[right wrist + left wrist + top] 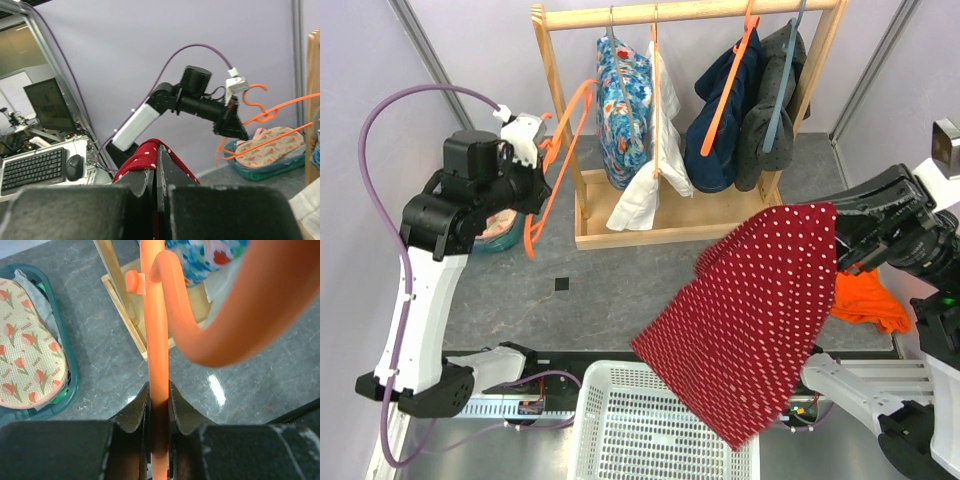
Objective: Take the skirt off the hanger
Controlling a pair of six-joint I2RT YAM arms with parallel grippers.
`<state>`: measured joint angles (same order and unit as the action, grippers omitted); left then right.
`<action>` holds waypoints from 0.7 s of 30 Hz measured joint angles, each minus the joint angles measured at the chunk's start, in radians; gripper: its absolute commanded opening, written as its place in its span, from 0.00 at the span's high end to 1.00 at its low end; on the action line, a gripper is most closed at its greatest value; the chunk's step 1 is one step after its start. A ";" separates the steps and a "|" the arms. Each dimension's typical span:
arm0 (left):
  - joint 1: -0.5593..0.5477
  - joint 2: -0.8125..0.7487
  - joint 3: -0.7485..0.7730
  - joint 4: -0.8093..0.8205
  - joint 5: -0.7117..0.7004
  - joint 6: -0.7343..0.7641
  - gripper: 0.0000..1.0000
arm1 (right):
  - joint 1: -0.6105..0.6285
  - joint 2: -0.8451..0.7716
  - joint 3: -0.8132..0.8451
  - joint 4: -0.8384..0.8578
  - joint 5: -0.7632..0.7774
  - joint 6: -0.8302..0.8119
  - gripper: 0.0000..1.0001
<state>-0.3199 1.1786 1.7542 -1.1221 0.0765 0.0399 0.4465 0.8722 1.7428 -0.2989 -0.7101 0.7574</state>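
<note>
The dark red polka-dot skirt (760,310) hangs free from my right gripper (842,222), which is shut on its upper edge; the hem dangles over the white basket (620,440). In the right wrist view the red fabric (147,157) is pinched between the closed jaws. The bare orange hanger (560,150) is held by my left gripper (532,168) at the left, beside the wooden rack. In the left wrist view the jaws are shut on the hanger's straight bar (157,365), with its hook (210,335) curving to the right. Skirt and hanger are apart.
A wooden rack (690,15) at the back holds a blue floral garment (623,105), a white piece, a navy garment and a grey dotted one on other hangers. A teal tub (30,345) with patterned cloth stands far left. An orange cloth (870,300) lies at the right.
</note>
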 measured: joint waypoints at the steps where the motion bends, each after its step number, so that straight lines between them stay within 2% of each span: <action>1: 0.000 0.014 0.011 0.006 -0.005 0.000 0.98 | -0.002 -0.005 -0.001 0.011 -0.008 0.010 1.00; 7: 0.000 0.146 0.135 0.017 -0.031 0.002 0.98 | -0.016 -0.042 -0.079 0.079 -0.053 0.074 1.00; 15: 0.000 0.387 0.451 0.013 -0.077 0.009 0.98 | -0.033 -0.083 -0.226 0.137 -0.096 0.152 1.00; 21: 0.012 0.457 0.506 0.014 -0.094 0.010 0.98 | -0.053 -0.104 -0.274 0.159 -0.116 0.198 1.00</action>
<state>-0.3077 1.6352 2.2601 -1.1076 -0.0174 0.0498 0.3939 0.7681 1.4689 -0.1402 -0.8265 0.9554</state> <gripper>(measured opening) 0.179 0.011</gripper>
